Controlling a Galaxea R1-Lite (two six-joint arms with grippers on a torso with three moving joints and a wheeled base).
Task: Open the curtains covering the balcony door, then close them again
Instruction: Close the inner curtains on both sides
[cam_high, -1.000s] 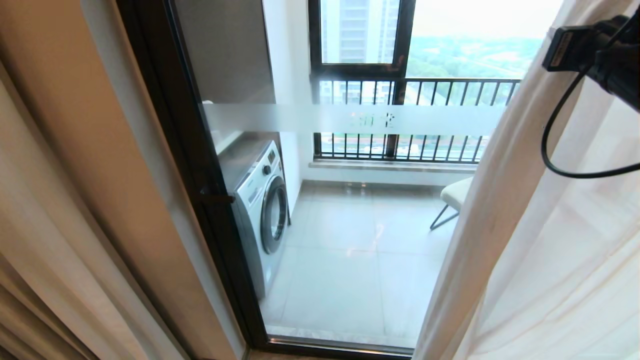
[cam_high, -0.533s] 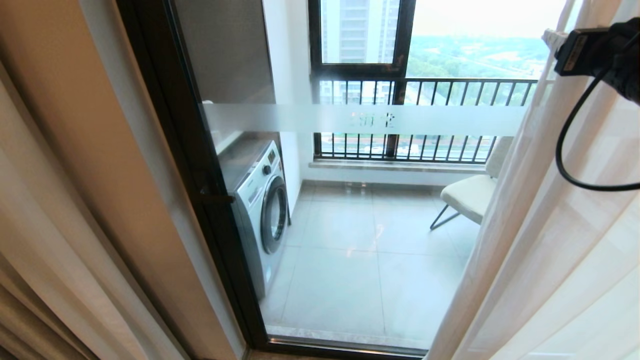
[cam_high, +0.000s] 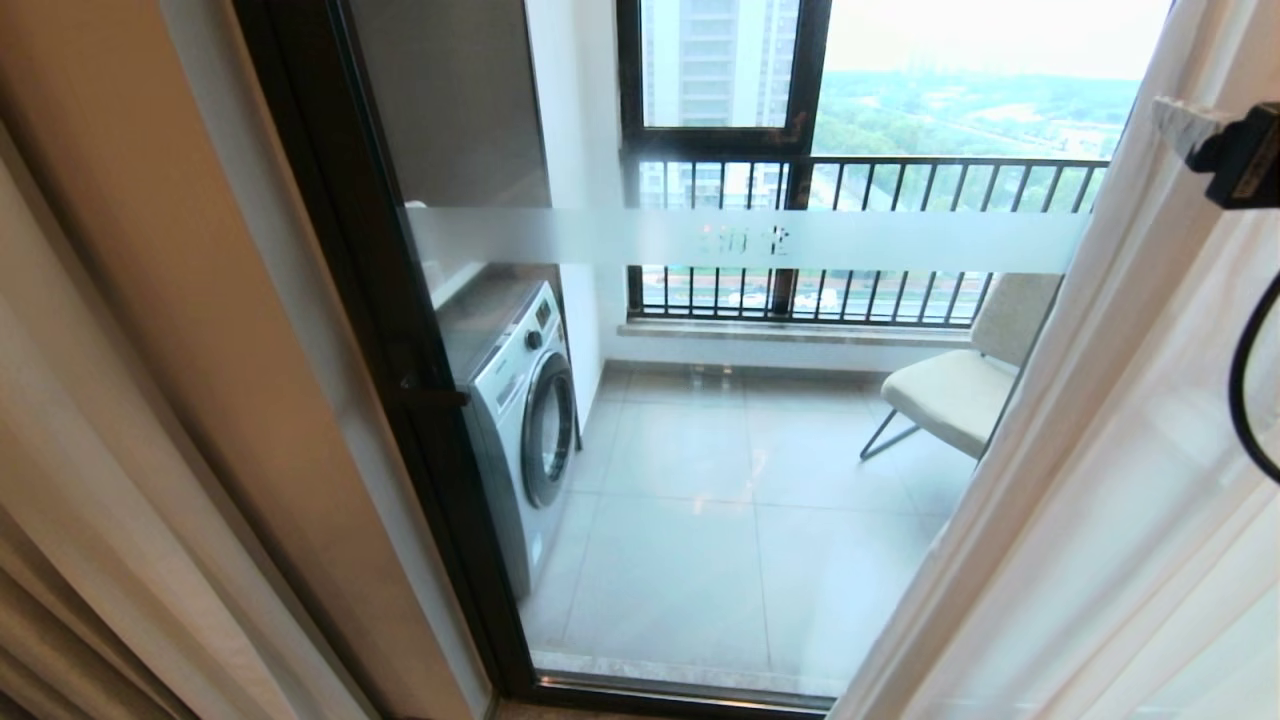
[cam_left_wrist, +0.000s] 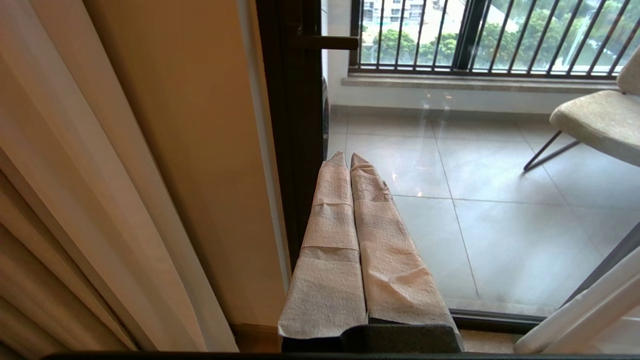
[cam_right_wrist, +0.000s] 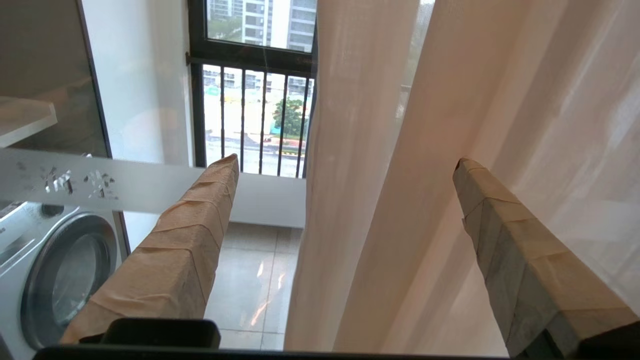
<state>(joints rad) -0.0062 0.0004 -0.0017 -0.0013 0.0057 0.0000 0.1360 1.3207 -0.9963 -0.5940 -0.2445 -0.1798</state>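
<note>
Pincers number two: right pincer (cam_right_wrist: 345, 165) gapes around sheer curtain (cam_right_wrist: 370, 175); left pincer (cam_left_wrist: 345, 157) closed, empty.

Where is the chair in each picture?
Head view: the chair stands on the balcony, right of centre, beside the sheer curtain.
Left wrist view: chair at the right edge.
Right wrist view: not in it.
Shared landmark: the black railing.

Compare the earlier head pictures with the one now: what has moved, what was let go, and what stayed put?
The right gripper moved right, toward the picture's edge, and opened, letting go of the sheer curtain. The curtain's edge shifted right, uncovering more of the chair. The balcony door, washing machine and shut left gripper stayed put.
</note>
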